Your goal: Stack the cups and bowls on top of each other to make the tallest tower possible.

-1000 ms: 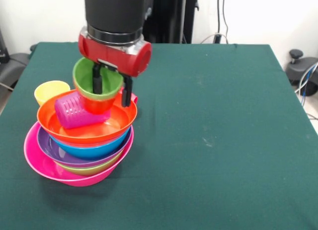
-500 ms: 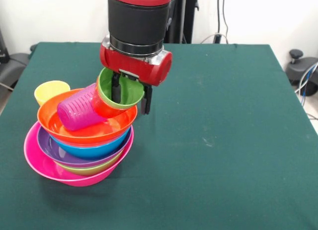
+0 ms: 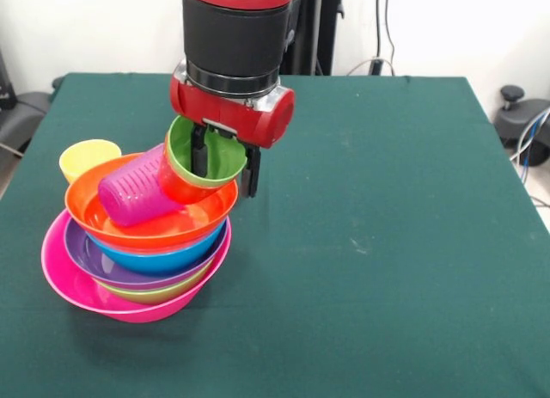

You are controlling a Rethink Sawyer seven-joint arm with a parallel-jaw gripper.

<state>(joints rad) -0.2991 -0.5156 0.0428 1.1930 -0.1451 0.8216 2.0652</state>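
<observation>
At the far left of the frame, a yellow cup [image 3: 88, 157] stands upright on the green table [image 3: 387, 243], just behind the pile and partly hidden by it. In the lower left sits the tower [image 3: 142, 243]: a big pink bowl [image 3: 64, 282] as base, and nested in it, each showing only as a rim or a band, a green bowl [image 3: 159, 293], a purple bowl [image 3: 90, 265], a blue bowl [image 3: 163, 259] and, on top, an orange bowl [image 3: 155, 230], the whole pile leaning a little. Inside the orange bowl a purple cup [image 3: 133, 192] lies on its side, its closed ribbed end pointing to the lower left. Its mouth end meets a red cup [image 3: 182, 190], of which only a small part shows beneath a green cup [image 3: 206, 157]. The green cup is tilted, its open mouth facing up and to the right, and it sits at the upper right of the pile, over the orange bowl's right rim. The gripper [image 3: 225, 162] comes down from the top centre of the frame on the red and black arm [image 3: 232, 54]; one dark finger reaches inside the green cup and the other hangs outside its right wall, so the open fingers straddle the cup's rim. To the right of the arm the table is plain green cloth out to the frame's right edge.
</observation>
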